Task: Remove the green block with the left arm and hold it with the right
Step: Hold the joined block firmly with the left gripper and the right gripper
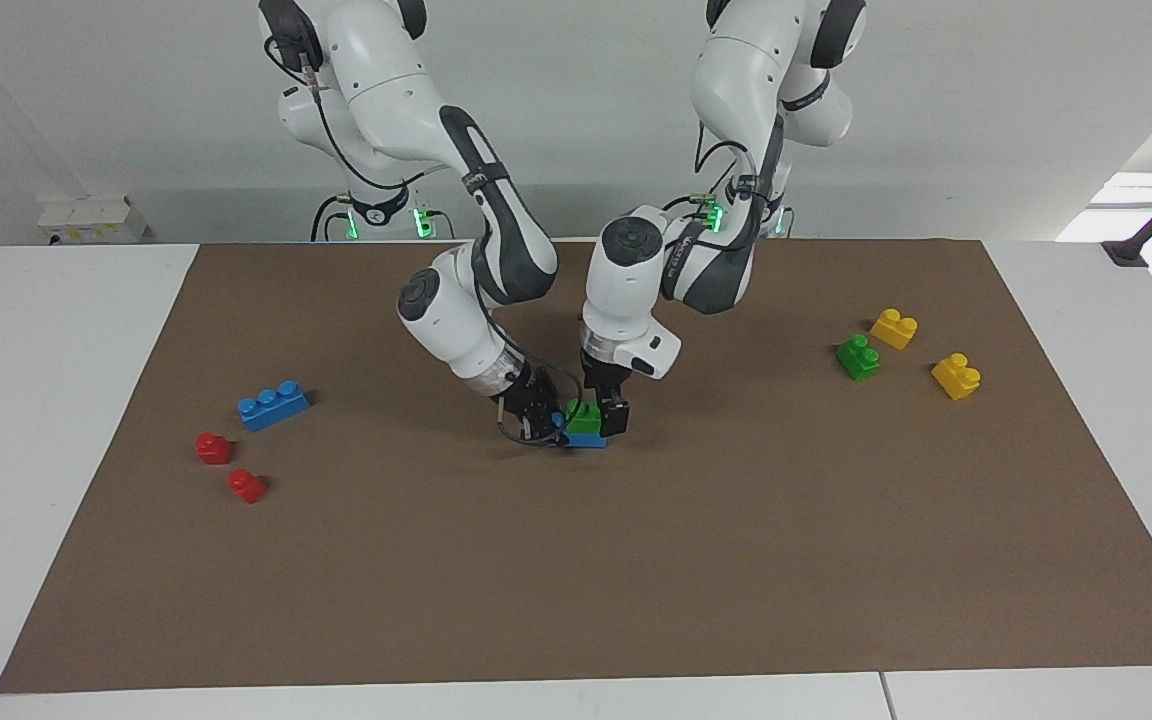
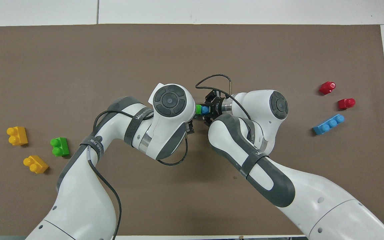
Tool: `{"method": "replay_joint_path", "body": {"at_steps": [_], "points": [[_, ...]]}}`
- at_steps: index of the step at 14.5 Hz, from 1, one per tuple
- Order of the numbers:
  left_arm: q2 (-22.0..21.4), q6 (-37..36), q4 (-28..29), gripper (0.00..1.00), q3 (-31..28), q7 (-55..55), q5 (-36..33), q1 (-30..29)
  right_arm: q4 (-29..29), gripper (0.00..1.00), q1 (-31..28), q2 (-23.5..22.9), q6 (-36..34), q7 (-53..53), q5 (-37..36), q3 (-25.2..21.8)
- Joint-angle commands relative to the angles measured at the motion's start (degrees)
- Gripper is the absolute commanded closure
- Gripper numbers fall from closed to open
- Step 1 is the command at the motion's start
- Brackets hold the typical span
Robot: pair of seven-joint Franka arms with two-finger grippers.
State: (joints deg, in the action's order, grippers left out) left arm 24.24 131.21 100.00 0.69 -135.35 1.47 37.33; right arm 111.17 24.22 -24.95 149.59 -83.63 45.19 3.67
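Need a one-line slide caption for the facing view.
Both arms meet mid-mat: right hand holds the green block stacked on a blue brick, left hand open beside it.

Surface [image 1: 636,580]: brown mat on a white top, filling most of both views.
Blue three-stud brick [image 1: 273,404]: lower left of the facing view, lying alone; right middle of the overhead view [image 2: 328,124].
Two red bricks [image 1: 214,447] [image 1: 246,485]: lower left of the facing view, just below the blue three-stud brick, near each other but apart.
Darker green two-stud brick [image 1: 858,357]: right middle of the facing view, just beside a yellow one.
Two yellow bricks [image 1: 894,327] [image 1: 955,376]: right middle of the facing view, flanking the darker green two-stud brick.
White box [image 1: 91,218]: upper left of the facing view, off the mat, against the wall.
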Motion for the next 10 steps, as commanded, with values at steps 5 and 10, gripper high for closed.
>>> {"method": "replay_joint_path", "body": {"at_steps": [5, 10], "points": [[0.3, 2.4, -0.6, 1.00, -0.8, -0.9, -3.7, 1.9, 0.4, 1.00, 1.6, -0.2, 2.4, 0.0, 1.6, 0.0], [-3.0, 0.3, -0.2, 1.00, -0.6, -0.9, -3.4, 1.2, 0.4, 1.00, 1.7, -0.2, 2.4, 0.0, 1.6, 0.0]]}}
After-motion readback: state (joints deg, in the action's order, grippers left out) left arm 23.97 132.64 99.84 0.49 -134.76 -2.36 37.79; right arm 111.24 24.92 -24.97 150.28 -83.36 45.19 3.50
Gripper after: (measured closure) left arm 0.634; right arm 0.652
